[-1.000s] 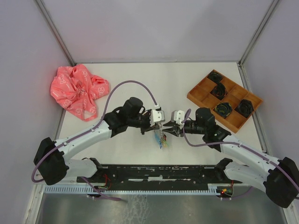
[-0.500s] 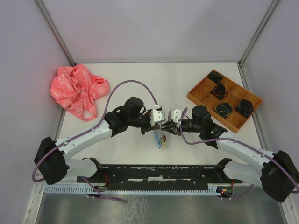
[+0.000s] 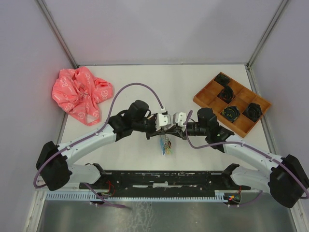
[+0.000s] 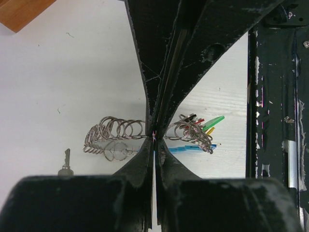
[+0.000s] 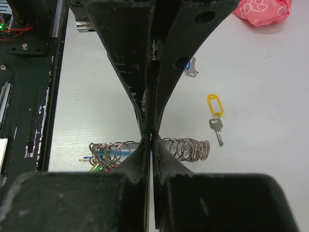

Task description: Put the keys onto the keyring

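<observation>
We note left gripper (image 4: 154, 137) and right gripper (image 5: 148, 135) both clamped on the keyring bunch (image 4: 116, 135), likely steadying it for threading.

The white table (image 3: 145, 82) carries a crumpled pink bag (image 3: 79, 94) at its far left and a wooden tray (image 3: 206, 95) at its far right. Nearer the middle, a key on a yellow tag (image 5: 215, 113) lies flat, with a second key (image 5: 192, 68) near it, partly hidden.

bag (image 3: 79, 94) pink, pale print, maybe hearts | tray (image 3: 206, 95) brown | key tag (image 5: 215, 104) yellow | keyring (image 4: 116, 133) silver
</observation>
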Tool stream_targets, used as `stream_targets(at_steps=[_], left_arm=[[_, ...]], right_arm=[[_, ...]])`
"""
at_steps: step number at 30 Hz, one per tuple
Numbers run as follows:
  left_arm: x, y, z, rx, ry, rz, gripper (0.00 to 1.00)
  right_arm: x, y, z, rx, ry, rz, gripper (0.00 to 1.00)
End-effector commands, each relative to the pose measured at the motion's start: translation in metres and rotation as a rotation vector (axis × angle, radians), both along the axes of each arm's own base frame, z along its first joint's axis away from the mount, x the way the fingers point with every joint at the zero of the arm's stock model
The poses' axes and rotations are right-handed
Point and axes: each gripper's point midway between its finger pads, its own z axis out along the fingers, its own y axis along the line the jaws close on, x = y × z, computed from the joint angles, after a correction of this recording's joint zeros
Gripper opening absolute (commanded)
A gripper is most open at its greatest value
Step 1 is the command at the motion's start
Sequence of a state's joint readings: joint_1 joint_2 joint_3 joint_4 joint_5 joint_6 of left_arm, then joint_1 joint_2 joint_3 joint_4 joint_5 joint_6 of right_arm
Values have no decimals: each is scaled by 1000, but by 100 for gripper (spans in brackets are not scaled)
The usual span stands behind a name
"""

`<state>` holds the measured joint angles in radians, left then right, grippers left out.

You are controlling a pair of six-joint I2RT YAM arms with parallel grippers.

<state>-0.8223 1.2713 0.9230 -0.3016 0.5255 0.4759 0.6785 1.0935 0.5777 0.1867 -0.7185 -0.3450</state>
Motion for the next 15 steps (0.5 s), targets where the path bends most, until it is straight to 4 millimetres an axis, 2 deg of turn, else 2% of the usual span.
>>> stream_targets(at_steps=[1,2,4,8,11,15], left_arm=[[4,-16,36,-111,-75,-35,6],[5,-15,36,-121,-89,-28,8],[9,-14,41,-167,-125,-7,17],[5,-5,51,-306,-134,-33,29],[4,2,53,-388,-95,-62,34],[2,2,54,-461,-65,-109,40]], right_arm=[[4,4,22,30,-49,11,1],[5,3,23,35,-51,1,1],[8,1,27,67,-54,-18,1],[11,-7,35,165,-28,-54,1],[10,-8,41,219,-25,-57,1],[10,-8,46,268,-31,-62,1]])
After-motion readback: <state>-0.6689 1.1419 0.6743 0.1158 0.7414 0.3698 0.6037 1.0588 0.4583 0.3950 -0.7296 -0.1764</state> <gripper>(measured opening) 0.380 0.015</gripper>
